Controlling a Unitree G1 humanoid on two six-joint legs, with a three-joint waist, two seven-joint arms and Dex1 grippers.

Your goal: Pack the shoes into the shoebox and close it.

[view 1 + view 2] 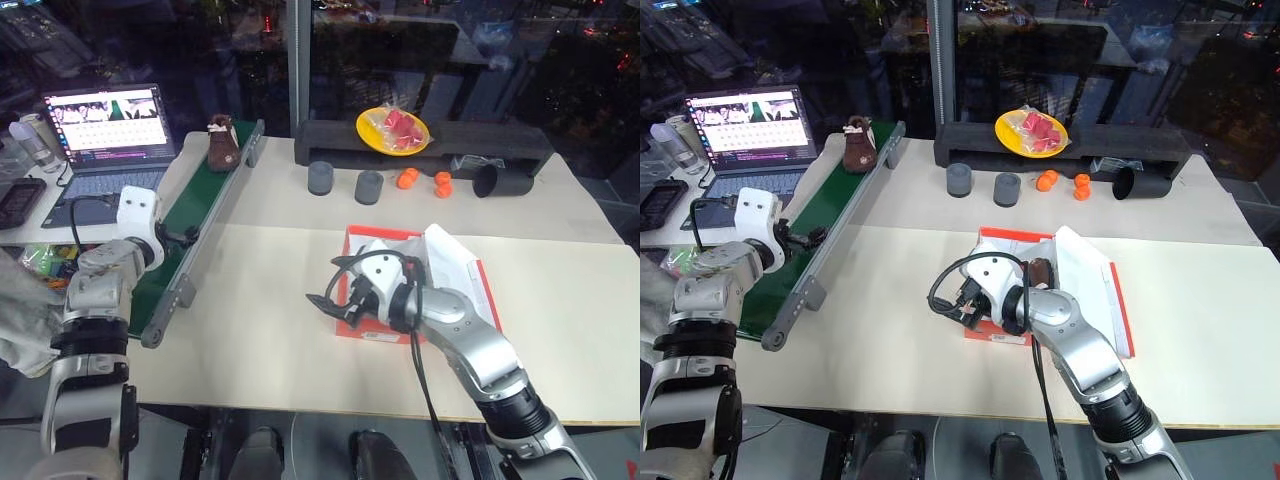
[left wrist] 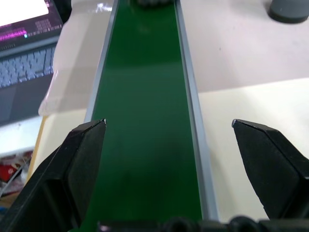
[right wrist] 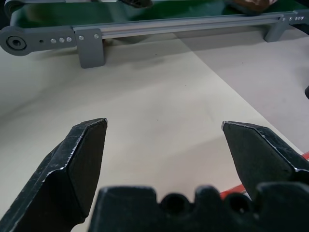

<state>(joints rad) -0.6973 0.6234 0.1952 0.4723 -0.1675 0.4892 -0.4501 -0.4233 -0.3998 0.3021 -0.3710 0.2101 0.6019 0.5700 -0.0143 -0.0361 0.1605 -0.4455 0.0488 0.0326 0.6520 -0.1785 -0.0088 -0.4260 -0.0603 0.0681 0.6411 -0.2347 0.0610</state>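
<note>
One shoe (image 1: 222,143) sits on the green belt (image 1: 190,235); left gripper (image 2: 169,130) spread empty above belt, right gripper (image 3: 164,128) spread empty beside the open shoebox (image 1: 485,290).

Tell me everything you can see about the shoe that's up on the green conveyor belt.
The shoe is small and dark brown, with white laces or trim at its top opening. It rests on its sole at the far end of the green conveyor belt, beside the laptop. Only the belt touches it. The left gripper waits with jaws open over about the middle of the belt, well short of the shoe. Finer markings are too small to make out.
</note>
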